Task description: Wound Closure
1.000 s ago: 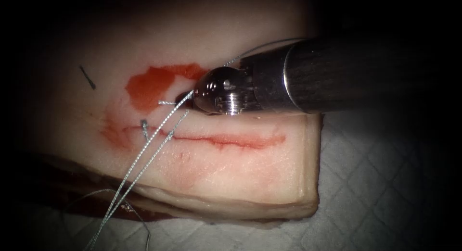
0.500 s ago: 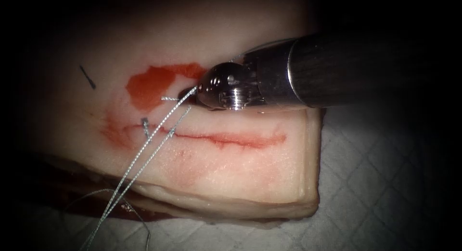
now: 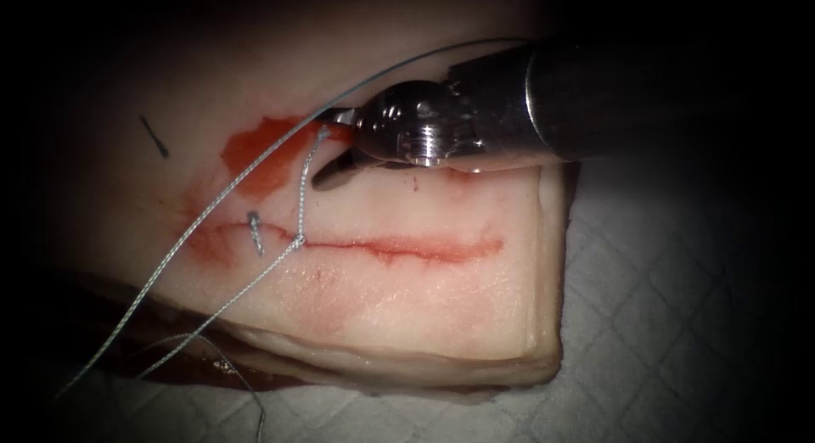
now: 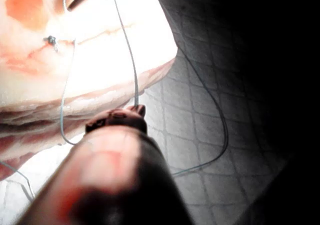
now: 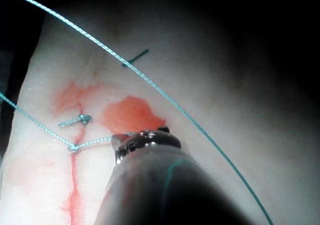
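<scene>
Nearest, on the white quilted pad [image 3: 679, 324], the left arm's dark-tipped needle driver [image 4: 137, 108] looks clenched on the grey braided thread [image 3: 280, 256]. That strand rises over the front edge of the pale pork-belly tissue [image 3: 407, 316] to a small knot [image 3: 299, 239] sitting on the thin red cut [image 3: 407, 249]. From the knot a short end climbs to the right arm's steel needle driver [image 3: 333, 129], whose jaws are open, not gripping it, beyond the cut. Neither tool holds the needle, and I cannot tell where it lies.

Once both ends are gripped, my judgement is that the knot needs level, opposed, gentle tension. That way it beds flat on the cut without tearing the edges.

Counted:
- Two tools.
- One cut.
- One knot on the cut.
- One finished stitch with cut ends [image 3: 255, 231], left of the knot.
- One patch of red fluid [image 3: 259, 159], farther back.
- One short dark mark [image 3: 154, 136], farthest left.
- One long strand, arcing over the right tool.
</scene>
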